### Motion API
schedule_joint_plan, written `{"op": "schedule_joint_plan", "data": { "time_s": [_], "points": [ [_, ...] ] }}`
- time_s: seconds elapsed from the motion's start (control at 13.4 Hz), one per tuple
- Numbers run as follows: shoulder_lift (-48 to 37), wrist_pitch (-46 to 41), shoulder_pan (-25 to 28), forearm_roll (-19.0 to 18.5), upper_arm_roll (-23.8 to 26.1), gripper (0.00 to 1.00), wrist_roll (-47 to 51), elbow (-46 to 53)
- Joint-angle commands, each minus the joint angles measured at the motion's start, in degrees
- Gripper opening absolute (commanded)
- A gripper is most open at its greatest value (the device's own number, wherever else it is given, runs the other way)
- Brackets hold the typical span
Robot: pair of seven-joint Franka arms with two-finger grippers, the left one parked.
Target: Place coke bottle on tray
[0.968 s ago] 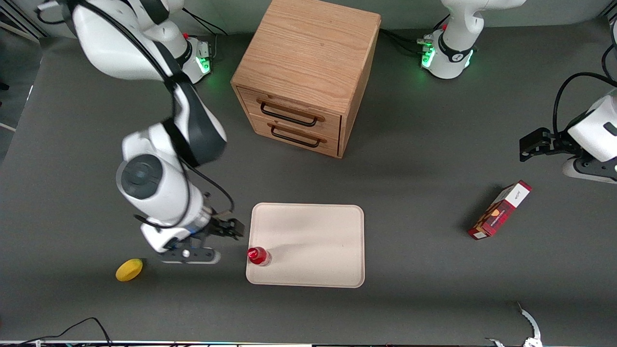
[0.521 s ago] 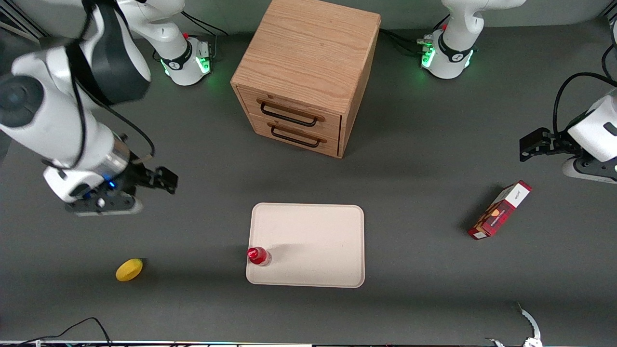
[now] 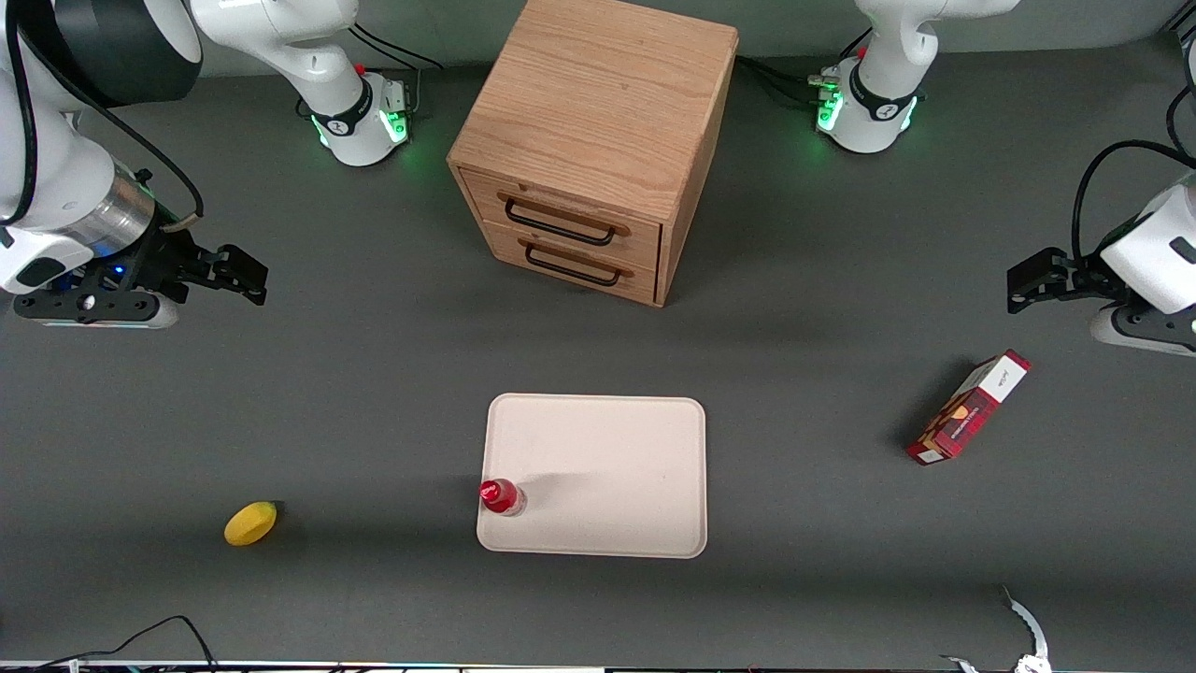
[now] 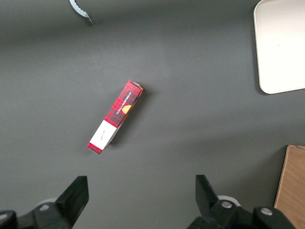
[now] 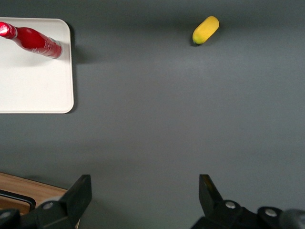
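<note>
The small red coke bottle [image 3: 501,496] stands upright on the cream-pink tray [image 3: 607,467], close to the tray's corner nearest the front camera on the working arm's side. The right wrist view shows the bottle [image 5: 33,40] on the tray [image 5: 33,90] too. My gripper [image 3: 245,277] is open and empty, raised high above the table toward the working arm's end, well apart from the tray and farther from the front camera than it. In the right wrist view the gripper [image 5: 145,195] has its fingers spread wide over bare table.
A wooden two-drawer cabinet [image 3: 598,140] stands farther from the front camera than the tray. A yellow lemon [image 3: 250,522] lies on the table toward the working arm's end. A red rectangular carton [image 3: 969,408] lies toward the parked arm's end.
My gripper has pulled away from beside the tray, rising and moving toward the working arm's end of the table. The bottle and tray have not moved.
</note>
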Motion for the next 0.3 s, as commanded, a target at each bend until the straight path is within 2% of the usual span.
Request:
{"op": "schedule_joint_plan", "data": {
  "time_s": [0.0,0.22],
  "points": [
    [-1.46,-2.0,-0.35,0.23,0.26,1.0,-1.2,0.02],
    [-1.46,-2.71,-0.35,0.23,0.26,1.0,-1.2,0.9]
  ]
}}
